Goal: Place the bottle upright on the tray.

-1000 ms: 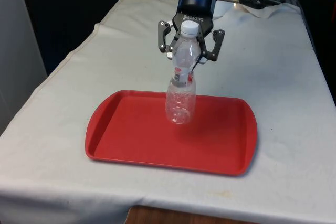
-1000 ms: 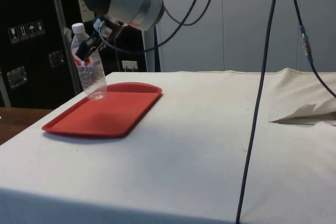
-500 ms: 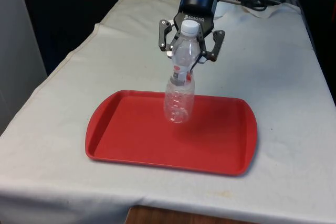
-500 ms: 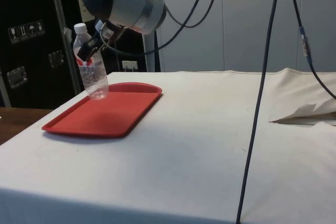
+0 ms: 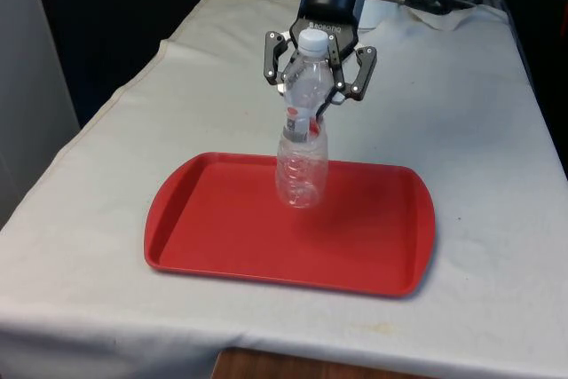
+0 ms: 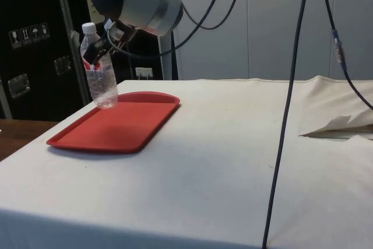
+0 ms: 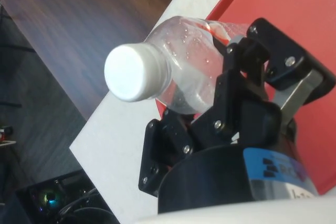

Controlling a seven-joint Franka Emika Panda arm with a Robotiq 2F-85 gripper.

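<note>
A clear plastic bottle (image 5: 302, 144) with a white cap (image 5: 312, 40) and a red label hangs nearly upright, cap uppermost, over the back part of the red tray (image 5: 222, 237). Its base is in the air above the tray's floor. My gripper (image 5: 310, 120) is shut on the bottle's upper body at the label. From the side, the bottle (image 6: 101, 77) leans slightly over the tray (image 6: 125, 129), with the gripper (image 6: 95, 58) just below its neck. The wrist view shows the cap (image 7: 134, 72), the bottle (image 7: 186, 69), both fingers (image 7: 236, 77) and the tray (image 7: 299, 9).
The tray lies near the table's front edge (image 5: 373, 348). White cloth (image 5: 461, 130) stretches around it on all sides. Black cables (image 6: 291, 86) hang down in the side view, and a fold in the cloth (image 6: 338, 125) rises at that view's right.
The gripper and bottle shifted slightly towards the front view's left and a little upward. The bottle now stands straighter than one second ago. The grip is unchanged.
</note>
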